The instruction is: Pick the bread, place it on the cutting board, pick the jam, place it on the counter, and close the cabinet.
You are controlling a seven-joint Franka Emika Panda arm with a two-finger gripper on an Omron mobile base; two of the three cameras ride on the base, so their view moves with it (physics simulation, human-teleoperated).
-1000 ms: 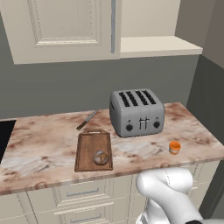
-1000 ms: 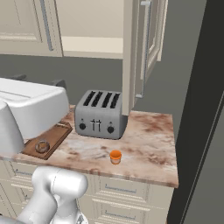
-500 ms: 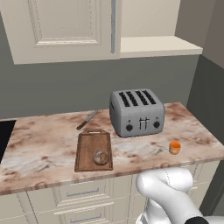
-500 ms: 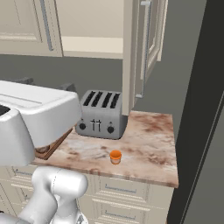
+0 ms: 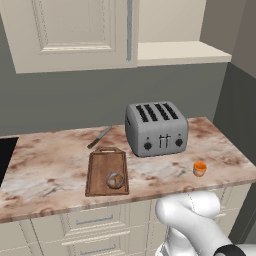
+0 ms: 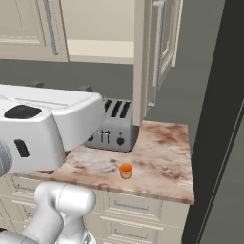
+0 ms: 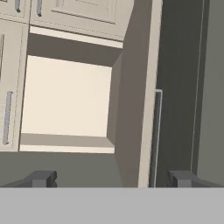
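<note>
The bread [image 5: 115,180], a round brown roll, lies on the near end of the dark wooden cutting board [image 5: 102,164]. The jam [image 5: 199,168], a small orange jar, stands on the marbled counter [image 5: 50,165] right of the toaster, also seen as the jam [image 6: 126,170] near the counter's front edge. The cabinet's right door [image 6: 169,43] stands open; its left door [image 5: 75,30] is shut. In the hand view my gripper [image 7: 111,179] is open with nothing between its fingers, facing the bare cabinet shelf [image 7: 65,96] and the open door's edge [image 7: 146,109].
A grey four-slot toaster [image 5: 156,128] stands mid-counter. A knife [image 5: 99,137] lies behind the board. A dark wall [image 6: 219,119] closes the right side. My white arm [image 6: 43,124] crosses the left of the right base view.
In the right base view my arm has swung rightward and nearer, now covering the cutting board. The things on the counter have not moved.
</note>
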